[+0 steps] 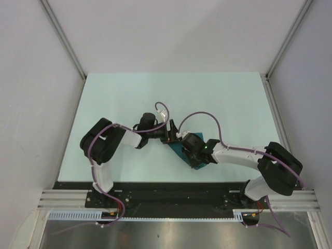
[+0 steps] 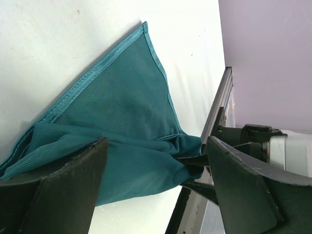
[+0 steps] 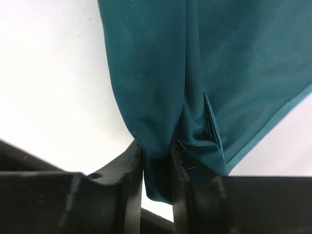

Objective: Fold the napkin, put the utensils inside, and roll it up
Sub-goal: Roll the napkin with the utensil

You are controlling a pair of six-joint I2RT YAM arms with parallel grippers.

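Evidently mid-task: the napkin (image 1: 177, 149) lies near the middle of the table (image 1: 129, 93), gathered into a loose, bunched fold with one hemmed corner flat. The spoon appears in no view, so whether it is wrapped inside cannot be told, and no tight roll is formed yet. The right gripper (image 3: 157, 151) reaches in low from the right, jaws pinched on a gathered pleat of the napkin (image 3: 195, 73); the left gripper (image 2: 157, 146) meets it from the left, jaws spread wide astride the bunched cloth (image 2: 122, 122), apparently holding nothing.
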